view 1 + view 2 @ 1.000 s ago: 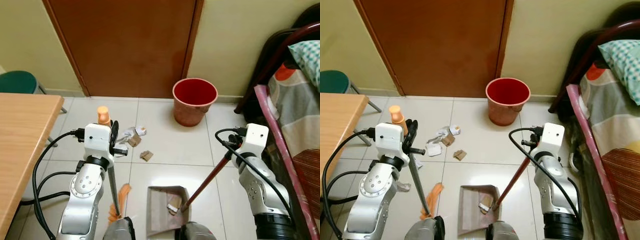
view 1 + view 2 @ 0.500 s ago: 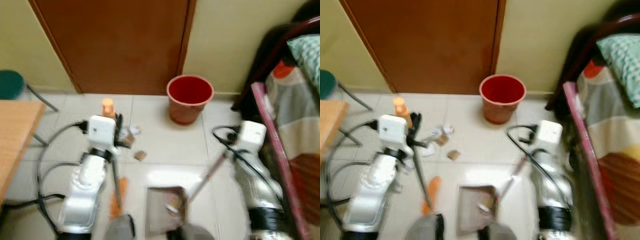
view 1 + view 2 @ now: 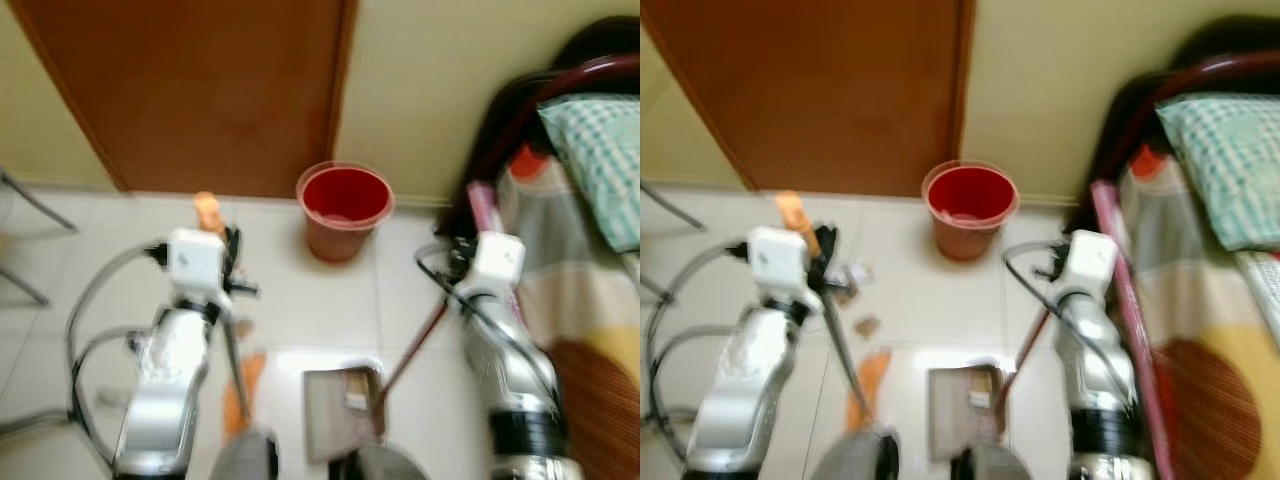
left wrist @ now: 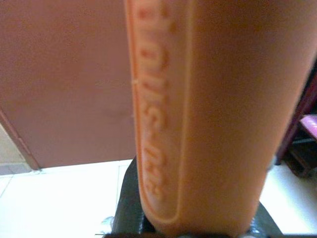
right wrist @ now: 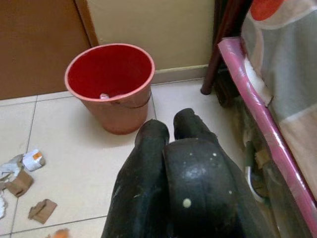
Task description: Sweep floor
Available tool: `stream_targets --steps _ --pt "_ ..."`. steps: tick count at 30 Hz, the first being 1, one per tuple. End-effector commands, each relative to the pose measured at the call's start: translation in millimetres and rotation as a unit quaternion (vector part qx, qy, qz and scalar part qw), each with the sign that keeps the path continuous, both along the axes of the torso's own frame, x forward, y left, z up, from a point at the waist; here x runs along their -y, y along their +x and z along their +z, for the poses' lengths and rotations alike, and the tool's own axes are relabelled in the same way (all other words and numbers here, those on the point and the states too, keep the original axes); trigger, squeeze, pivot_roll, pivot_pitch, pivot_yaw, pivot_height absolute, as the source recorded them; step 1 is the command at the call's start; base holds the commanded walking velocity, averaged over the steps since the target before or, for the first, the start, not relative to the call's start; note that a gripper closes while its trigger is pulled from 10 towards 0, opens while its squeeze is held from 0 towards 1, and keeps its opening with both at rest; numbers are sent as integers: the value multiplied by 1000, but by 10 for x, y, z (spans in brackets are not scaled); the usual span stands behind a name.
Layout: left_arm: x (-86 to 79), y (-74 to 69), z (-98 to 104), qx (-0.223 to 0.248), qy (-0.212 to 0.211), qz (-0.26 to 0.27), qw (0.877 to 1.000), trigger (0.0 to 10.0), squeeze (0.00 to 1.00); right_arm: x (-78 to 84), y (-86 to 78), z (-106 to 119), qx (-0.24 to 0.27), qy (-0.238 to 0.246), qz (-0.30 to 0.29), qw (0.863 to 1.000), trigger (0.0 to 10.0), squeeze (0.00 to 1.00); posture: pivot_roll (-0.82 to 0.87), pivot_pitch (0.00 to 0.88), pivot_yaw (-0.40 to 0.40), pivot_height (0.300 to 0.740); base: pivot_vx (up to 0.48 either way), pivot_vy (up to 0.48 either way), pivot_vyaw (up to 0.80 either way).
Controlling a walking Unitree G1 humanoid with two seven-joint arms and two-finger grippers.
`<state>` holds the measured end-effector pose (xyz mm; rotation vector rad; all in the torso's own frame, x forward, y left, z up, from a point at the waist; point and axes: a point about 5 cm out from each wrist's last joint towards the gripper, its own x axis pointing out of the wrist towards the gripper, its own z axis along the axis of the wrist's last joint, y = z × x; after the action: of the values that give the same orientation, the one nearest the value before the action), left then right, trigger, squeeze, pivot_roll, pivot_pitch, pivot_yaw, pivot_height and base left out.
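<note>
Both my arms are bent forward over the tiled floor (image 3: 300, 300), and the head views are blurred. My left jaws (image 3: 228, 285) sit high by the top of the broom's orange handle (image 4: 208, 114); the grey shaft slants down to the orange broom head (image 3: 243, 390) on the floor. They are closed on that handle, which rises right in front of the left wrist camera with raised lettering on it. My right jaws (image 5: 171, 131) are pressed together, fingertips side by side, and below them the dark red rod (image 3: 410, 345) of the dustpan (image 3: 340, 410) runs down to the pan, which has scraps in it. The right wrist view gives clearly the red bucket (image 5: 110, 84) by the brown door (image 3: 200, 90), the paper scraps (image 5: 29, 191) on the tiles, and the bed's pink rail (image 5: 257, 119).
</note>
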<state>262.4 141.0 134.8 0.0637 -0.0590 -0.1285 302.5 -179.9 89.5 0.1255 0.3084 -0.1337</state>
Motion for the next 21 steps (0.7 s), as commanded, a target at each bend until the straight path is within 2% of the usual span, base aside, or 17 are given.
stream_targets --steps 1,5,8,12,16,21 --pt "86 4 55 13 -21 -11 1000 10000 0 28 -1 9 4 14 -2 1000 10000 0 8 167 -30 740 368 -307 0" --pt "67 -9 37 11 -22 -8 1000 10000 0 52 -19 -12 3 13 -7 1000 10000 0 7 156 -27 740 372 -299 0" --pt "61 -34 7 7 -29 -9 1000 10000 0 96 -81 -65 -4 19 -22 1000 10000 0 6 150 -25 740 304 0 0" --pt "-20 -102 -82 5 -15 3 1000 10000 0 144 -138 -80 -1 22 -37 999 10000 0 -6 124 -7 740 0 0 0" --pt "-73 -101 -105 7 -3 6 1000 10000 0 190 -146 -70 9 26 -47 999 10000 0 -3 119 -5 740 0 0 0" --pt "-117 -86 -115 12 -4 5 1000 10000 0 158 -117 30 54 57 -41 996 10000 0 2 96 -7 740 0 0 0"
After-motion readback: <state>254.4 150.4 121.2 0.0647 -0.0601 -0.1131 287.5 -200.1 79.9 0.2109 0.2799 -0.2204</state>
